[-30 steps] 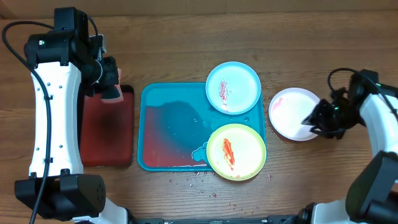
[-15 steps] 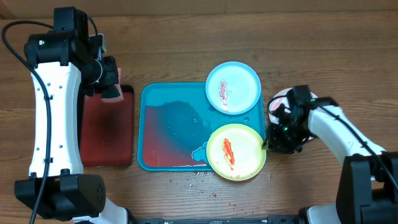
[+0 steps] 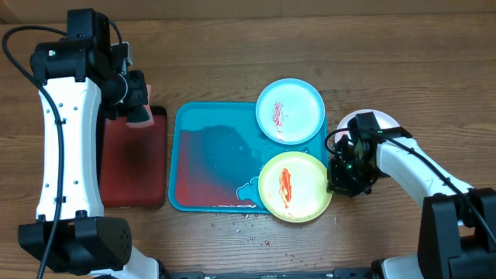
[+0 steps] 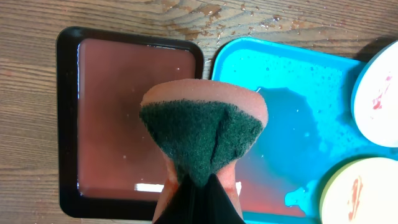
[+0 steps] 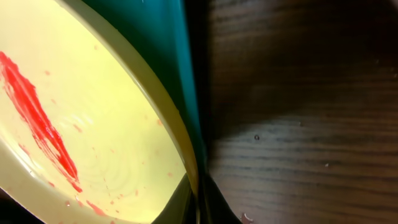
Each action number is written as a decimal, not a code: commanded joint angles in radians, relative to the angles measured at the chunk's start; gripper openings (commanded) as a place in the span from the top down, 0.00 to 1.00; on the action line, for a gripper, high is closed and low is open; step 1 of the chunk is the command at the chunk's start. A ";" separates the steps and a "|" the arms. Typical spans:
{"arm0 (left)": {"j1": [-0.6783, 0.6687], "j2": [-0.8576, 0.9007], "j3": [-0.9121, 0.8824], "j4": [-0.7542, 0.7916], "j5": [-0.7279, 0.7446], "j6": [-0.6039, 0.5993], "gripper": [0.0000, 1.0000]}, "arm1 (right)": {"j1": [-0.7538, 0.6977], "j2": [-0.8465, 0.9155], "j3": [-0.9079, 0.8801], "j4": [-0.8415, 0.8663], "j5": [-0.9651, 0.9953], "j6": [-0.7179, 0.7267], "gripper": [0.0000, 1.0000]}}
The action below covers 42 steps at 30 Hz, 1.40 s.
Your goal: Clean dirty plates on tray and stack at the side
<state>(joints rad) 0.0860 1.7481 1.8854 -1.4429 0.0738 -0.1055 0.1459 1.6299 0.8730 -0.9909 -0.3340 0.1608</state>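
Observation:
The turquoise tray [image 3: 209, 155] holds the light blue plate [image 3: 290, 108] at its far right corner and the yellow-green plate [image 3: 294, 186] at its near right corner, both with red smears. The white plate [image 3: 387, 122] lies on the table right of the tray, partly hidden by my right arm. My right gripper [image 3: 333, 182] is shut on the right rim of the yellow-green plate [image 5: 93, 124], fingers pinching its edge [image 5: 198, 196] beside the tray rim [image 5: 168, 37]. My left gripper [image 4: 199, 193] is shut on a green-and-orange sponge [image 4: 202, 134], held above the dark red tray [image 4: 118, 93].
The dark red tray [image 3: 136, 170] with black rim lies left of the turquoise tray and holds reddish water. Reddish water also pools in the turquoise tray's near part. Small drops of water lie on the wood in front of it [image 3: 240, 225].
My right arm moved left from the white plate to the yellow-green plate and closed on its right rim. The left arm and sponge have not moved.

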 commanded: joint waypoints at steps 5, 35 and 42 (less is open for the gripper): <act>0.005 -0.007 -0.002 0.004 0.004 -0.006 0.96 | 0.026 -0.048 0.083 -0.090 0.039 0.022 0.96; -0.228 -0.007 -0.559 0.492 0.019 -0.147 0.96 | 0.551 0.209 0.216 0.463 0.195 0.676 0.51; -0.299 -0.007 -0.708 0.671 -0.004 -0.148 0.96 | 0.513 0.248 0.216 0.495 0.202 0.619 0.63</act>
<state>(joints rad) -0.1917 1.7500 1.2133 -0.8093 0.0910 -0.2382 0.6754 1.8458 1.0790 -0.5079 -0.1474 0.8196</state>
